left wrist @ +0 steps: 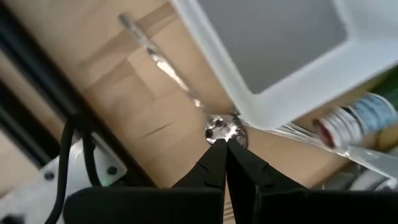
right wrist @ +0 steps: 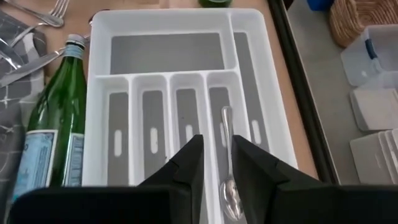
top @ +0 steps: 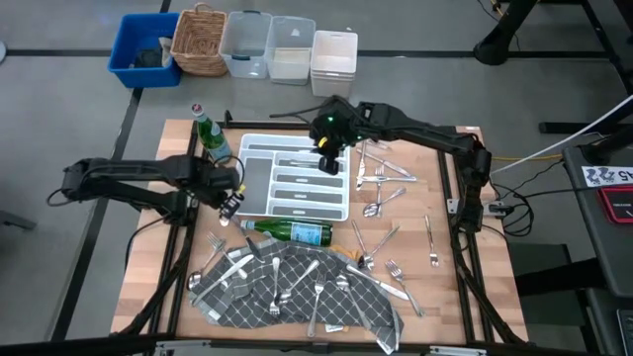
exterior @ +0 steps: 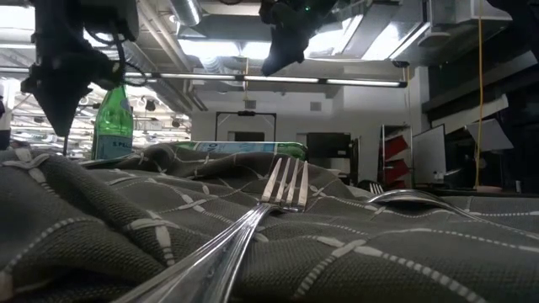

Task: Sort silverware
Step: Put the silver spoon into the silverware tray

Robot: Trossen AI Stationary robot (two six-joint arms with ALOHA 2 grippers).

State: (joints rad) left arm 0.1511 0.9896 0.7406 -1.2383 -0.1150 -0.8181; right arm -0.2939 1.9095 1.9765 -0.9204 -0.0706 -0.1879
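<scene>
Jaws: left gripper (left wrist: pixel 225 142) shut, empty, above a spoon (left wrist: pixel 163 62) just off the tray's corner; right gripper (right wrist: pixel 217 163) parted, empty | tabletop (top: pixel 148 267) | tray (top: pixel 259 140) (one spoon (right wrist: pixel 229 163) inside, below right jaws) | lying bottle (top: pixel 293 232) | silverware (top: pixel 381 188) scattered across cloth (top: pixel 252 305) and wood

A white compartmented tray (top: pixel 259 188) sits at the centre of the wooden surface (top: pixel 485 257). A green bottle (top: pixel 210 136) stands just off its upper-left corner, and another green bottle (top: pixel 295 232) lies on its side along the tray's lower edge. A grey checked cloth (top: pixel 247 299) is spread at the lower centre. Beyond the surface's top edge stand a blue bin (top: pixel 138 40), a wicker basket (top: pixel 201 42) and clear plastic containers (top: pixel 269 46).
</scene>
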